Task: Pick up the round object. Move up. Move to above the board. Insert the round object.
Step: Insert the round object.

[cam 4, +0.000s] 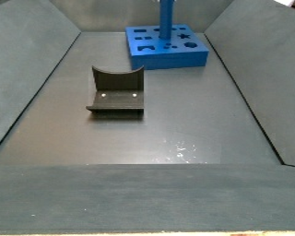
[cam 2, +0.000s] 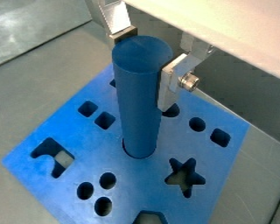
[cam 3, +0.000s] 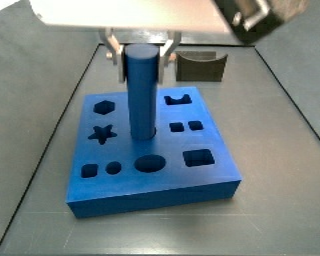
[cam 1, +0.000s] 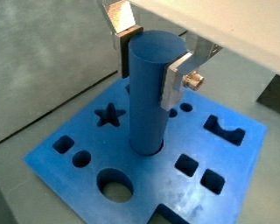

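Grey floor; gripper clamps round object standing in board.

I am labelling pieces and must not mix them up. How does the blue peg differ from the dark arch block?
The peg is bright blue; the arch block is dark olive. The peg is a slim round cylinder; the block is squat with a curved notch. The peg stands upright with its lower end in a hole of the board, between the fingers of the claw; the block sits alone on the floor, away from the board. Both look plain and one-coloured.
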Controlling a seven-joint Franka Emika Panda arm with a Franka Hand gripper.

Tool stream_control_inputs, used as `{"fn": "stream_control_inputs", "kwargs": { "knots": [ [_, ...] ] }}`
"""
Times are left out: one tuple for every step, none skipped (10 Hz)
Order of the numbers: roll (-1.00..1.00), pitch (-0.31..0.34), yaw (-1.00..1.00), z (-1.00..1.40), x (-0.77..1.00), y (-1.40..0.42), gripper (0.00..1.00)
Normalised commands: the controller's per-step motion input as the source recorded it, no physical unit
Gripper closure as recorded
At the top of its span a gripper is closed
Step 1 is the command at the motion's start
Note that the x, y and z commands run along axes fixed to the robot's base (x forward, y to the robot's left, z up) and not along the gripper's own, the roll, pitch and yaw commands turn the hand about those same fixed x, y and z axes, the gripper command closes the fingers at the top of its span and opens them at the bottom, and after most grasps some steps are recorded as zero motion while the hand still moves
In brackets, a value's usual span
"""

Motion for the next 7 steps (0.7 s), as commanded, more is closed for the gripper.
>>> {"fn": "stream_control_inputs", "kwargs": {
  "knots": [
    [0.04,0.0,-0.02,-1.0,0.09,-0.16,1.0],
    [0.04,0.006,-0.08,-1.0,0.09,-0.1,1.0],
    [0.0,0.057,-0.17,-1.0,0.08,-0.06,1.0],
    [0.0,0.069,-0.2,-1.0,0.09,-0.04,1.0],
    [0.0,0.06,-0.21,-1.0,0.1,-0.04,1.0],
    [0.0,0.02,-0.18,-1.0,0.21,-0.07,1.0],
    [0.0,0.037,-0.17,-1.0,0.32,-0.09,1.0]
  ]
}}
